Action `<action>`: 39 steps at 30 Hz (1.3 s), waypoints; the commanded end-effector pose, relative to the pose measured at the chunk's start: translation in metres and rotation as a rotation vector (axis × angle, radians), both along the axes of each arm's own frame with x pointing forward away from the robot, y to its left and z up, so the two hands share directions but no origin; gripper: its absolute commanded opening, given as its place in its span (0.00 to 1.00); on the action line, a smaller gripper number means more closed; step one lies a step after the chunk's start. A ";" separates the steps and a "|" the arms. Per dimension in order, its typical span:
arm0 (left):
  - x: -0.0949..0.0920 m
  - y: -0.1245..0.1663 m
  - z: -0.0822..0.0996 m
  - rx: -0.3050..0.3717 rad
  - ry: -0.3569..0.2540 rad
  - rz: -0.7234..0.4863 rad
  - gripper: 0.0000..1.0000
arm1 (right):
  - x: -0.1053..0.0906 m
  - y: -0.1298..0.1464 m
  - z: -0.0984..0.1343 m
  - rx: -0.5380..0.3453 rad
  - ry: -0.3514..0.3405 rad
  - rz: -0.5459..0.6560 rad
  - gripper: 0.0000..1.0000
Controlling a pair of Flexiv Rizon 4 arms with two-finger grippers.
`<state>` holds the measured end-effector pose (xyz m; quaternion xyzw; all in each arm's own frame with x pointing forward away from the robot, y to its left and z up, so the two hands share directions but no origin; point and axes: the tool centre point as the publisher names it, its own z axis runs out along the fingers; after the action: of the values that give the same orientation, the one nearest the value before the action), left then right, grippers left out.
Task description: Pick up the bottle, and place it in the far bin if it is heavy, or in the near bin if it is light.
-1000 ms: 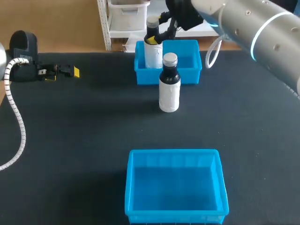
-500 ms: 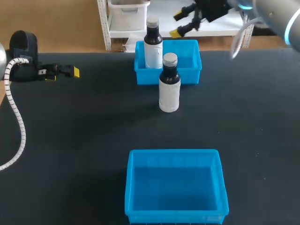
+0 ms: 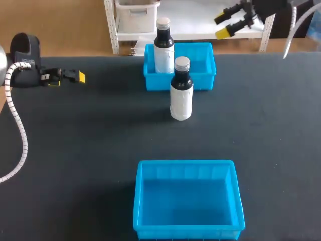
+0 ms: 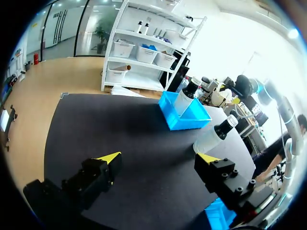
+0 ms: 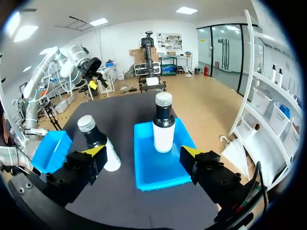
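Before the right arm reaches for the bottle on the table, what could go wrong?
The bottle on the table stands tall and narrow, close to the far bin; the open right gripper may tip it. The bottle in the bin is close by, so a finger might bump that one.

Head cam above, behind, looking down, 2 wrist cams face inward, all 3 share far bin
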<state>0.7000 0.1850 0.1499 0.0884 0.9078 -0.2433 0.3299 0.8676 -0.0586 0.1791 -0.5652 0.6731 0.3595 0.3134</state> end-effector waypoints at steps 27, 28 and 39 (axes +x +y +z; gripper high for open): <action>0.000 0.000 0.000 0.000 0.000 0.000 1.00 | -0.149 -0.020 -0.010 0.015 -0.159 -0.298 1.00; 0.000 0.000 0.000 0.000 0.000 0.000 1.00 | -0.149 -0.019 -0.011 0.015 -0.160 -0.297 1.00; 0.000 0.000 0.000 0.000 0.000 0.000 1.00 | -0.141 -0.001 -0.021 0.014 -0.159 -0.256 1.00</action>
<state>0.7000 0.1850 0.1499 0.0884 0.9078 -0.2434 0.3299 0.7296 -0.0658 0.1595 -0.5617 0.6519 0.3949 0.3218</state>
